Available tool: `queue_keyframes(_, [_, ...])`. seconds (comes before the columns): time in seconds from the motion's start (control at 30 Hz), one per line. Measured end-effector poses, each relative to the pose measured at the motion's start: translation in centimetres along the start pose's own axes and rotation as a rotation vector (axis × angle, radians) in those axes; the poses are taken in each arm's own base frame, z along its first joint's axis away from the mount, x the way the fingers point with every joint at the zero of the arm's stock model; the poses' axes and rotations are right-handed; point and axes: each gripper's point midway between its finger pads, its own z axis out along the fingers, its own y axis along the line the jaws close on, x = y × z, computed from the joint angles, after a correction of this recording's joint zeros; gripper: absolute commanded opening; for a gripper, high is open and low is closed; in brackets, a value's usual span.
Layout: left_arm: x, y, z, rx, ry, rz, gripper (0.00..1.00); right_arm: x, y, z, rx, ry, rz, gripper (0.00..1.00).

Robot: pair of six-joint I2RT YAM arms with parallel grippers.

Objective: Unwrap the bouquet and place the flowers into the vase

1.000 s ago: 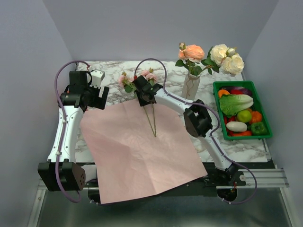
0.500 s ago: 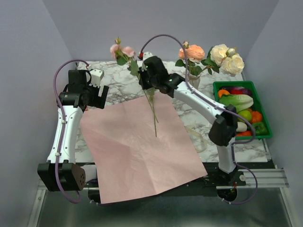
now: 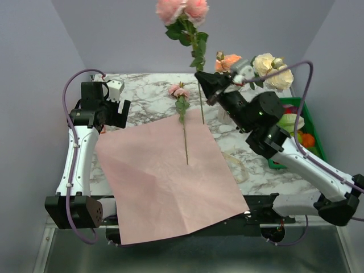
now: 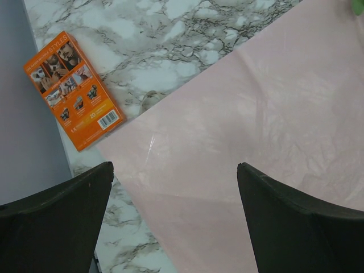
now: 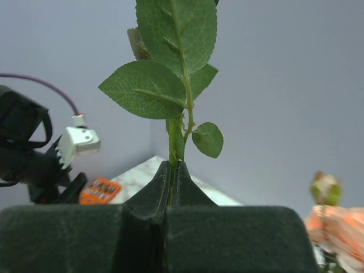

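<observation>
Lying flower (image 3: pixel 183 116) on paper sheet (image 3: pixel 159 182), raised flower (image 3: pixel 198 54) to its right, box (image 4: pixel 74 88) left of sheet, crate (image 3: pixel 320 147) far right

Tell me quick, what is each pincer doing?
Left pincer: open, holding nothing.
Right pincer: closed on the pink rose stem.

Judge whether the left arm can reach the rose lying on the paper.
Probably yes: the left gripper hangs open over the paper's edge, only bare paper lies between it and the rose, and the right gripper is raised clear.
</observation>
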Motion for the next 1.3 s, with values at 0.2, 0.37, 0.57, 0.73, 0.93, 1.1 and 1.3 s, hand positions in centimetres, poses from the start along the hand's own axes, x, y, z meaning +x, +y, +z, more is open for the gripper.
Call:
queue_keyframes(0.2, [0.1, -0.1, 0.3, 0.007, 0.006, -0.004, 0.99, -2.2, -3.8, -5.8, 0.153, -0.185, -0.128, 0.01])
queue_keyframes(0.37, [0.0, -0.1, 0.7, 0.012, 0.004, -0.008, 0.99, -2.2, -7.0, -7.2, 0.312, -0.268, -0.271, 0.01])
queue_keyframes(0.57, [0.0, -0.2, 1.4, 0.019, 0.009, -0.015, 0.99, 0.3, -13.3, -6.2, 0.484, -0.231, -0.407, 0.01])
queue_keyframes(0.73, [-0.2, -0.3, 1.4, 0.027, 0.0, -0.014, 0.99, 1.0, -17.1, -6.1, 0.572, -0.228, -0.433, 0.01])
queue_keyframes(0.93, [-0.5, -0.3, 1.5, 0.028, -0.009, -0.012, 0.99, 1.6, -19.7, -5.7, 0.618, -0.269, -0.403, 0.01])
queue_keyframes(1.1, [-0.5, -0.1, 1.5, 0.025, -0.013, -0.006, 0.99, 2.2, -21.1, -4.6, 0.63, -0.295, -0.372, 0.01])
queue_keyframes(1.3, [-0.4, 0.0, 1.8, 0.026, -0.006, 0.004, 0.99, 2.8, -22.0, -3.2, 0.63, -0.322, -0.364, 0.01])
